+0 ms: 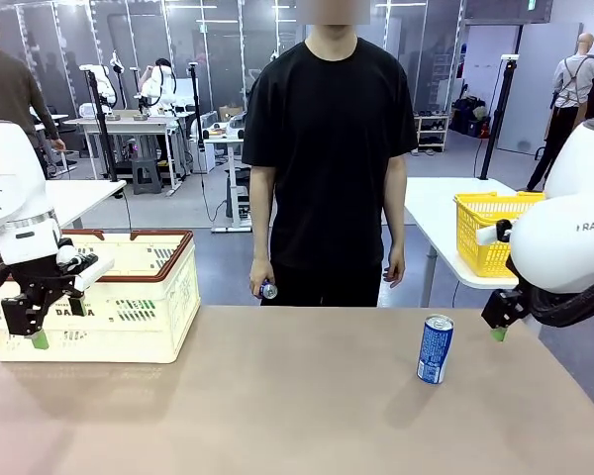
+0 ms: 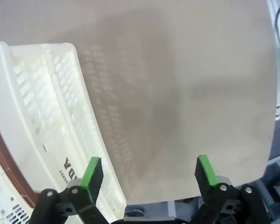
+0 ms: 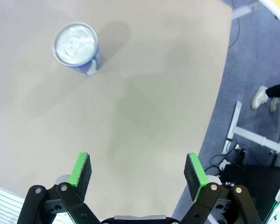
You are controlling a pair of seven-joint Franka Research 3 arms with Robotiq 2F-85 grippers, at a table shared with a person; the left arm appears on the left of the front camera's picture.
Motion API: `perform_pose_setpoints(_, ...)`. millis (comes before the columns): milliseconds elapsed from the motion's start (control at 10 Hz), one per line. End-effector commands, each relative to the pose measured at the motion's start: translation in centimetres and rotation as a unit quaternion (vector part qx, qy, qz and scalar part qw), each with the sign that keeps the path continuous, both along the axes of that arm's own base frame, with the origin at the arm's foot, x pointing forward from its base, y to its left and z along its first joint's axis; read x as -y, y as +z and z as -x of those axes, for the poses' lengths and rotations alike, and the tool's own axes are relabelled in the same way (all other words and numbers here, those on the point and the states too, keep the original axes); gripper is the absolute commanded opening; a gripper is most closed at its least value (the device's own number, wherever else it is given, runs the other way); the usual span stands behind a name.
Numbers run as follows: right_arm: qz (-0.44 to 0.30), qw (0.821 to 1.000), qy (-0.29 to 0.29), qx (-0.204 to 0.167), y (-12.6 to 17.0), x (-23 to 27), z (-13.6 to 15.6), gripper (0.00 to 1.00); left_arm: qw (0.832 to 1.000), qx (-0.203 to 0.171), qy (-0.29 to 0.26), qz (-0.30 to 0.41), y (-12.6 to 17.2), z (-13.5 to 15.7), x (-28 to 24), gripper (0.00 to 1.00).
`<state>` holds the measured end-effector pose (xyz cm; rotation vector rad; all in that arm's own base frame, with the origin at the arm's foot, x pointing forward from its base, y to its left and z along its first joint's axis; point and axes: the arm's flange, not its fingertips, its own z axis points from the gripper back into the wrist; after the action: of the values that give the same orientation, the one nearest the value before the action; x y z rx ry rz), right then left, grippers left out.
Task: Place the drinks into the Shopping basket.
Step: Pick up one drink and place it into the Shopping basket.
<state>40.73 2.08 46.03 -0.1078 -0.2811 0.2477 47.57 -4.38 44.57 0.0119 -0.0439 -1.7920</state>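
Right end effector (image 3: 137, 161) spread, empty; blue cylindrical can (image 3: 76, 45), silver top, ahead-left. Left end effector (image 2: 148, 161) released beside slotted cream plastic Shopping basket (image 2: 37, 116); lettering partly hidden, perhaps "DA".

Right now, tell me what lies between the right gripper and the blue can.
Only bare table: the right wrist view shows nothing else on the stretch from the open right gripper to the blue can.

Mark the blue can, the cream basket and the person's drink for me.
blue can (image 1: 436, 348): front view, middle of its side.
cream basket (image 1: 150, 336): front view, front wall near the right corner.
person's drink (image 1: 267, 290): front view, its visible end.
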Motion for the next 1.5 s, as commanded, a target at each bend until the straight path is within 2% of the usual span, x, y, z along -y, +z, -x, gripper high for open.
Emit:
perform_pose_setpoints(0,-0.004,0.998,0.058,0.01,1.2,-1.7,-3.2,1.0,1.0,-0.001,0.003,-0.001,0.3,0.3,0.0,1.0)
perform_pose_setpoints(100,-0.012,0.997,0.08,0.003,1.7,-2.6,-4.7,1.0,1.0,-0.001,0.003,-0.001,0.3,0.3,0.0,1.0)
perform_pose_setpoints(400,-0.023,0.995,0.097,-0.006,2.4,-4.9,-8.4,1.0,1.0,-0.001,0.003,-0.001,0.3,0.3,0.0,1.0)
perform_pose_setpoints(1100,-0.029,0.993,0.107,-0.027,1.1,-6.1,-9.6,1.0,1.0,-0.001,0.003,-0.001,0.3,0.3,0.0,1.0)
perform_pose_setpoints(1400,-0.033,0.993,0.106,-0.045,-0.9,-6.5,-10.1,1.0,1.0,-0.001,0.003,-0.001,0.3,0.3,0.0,1.0)
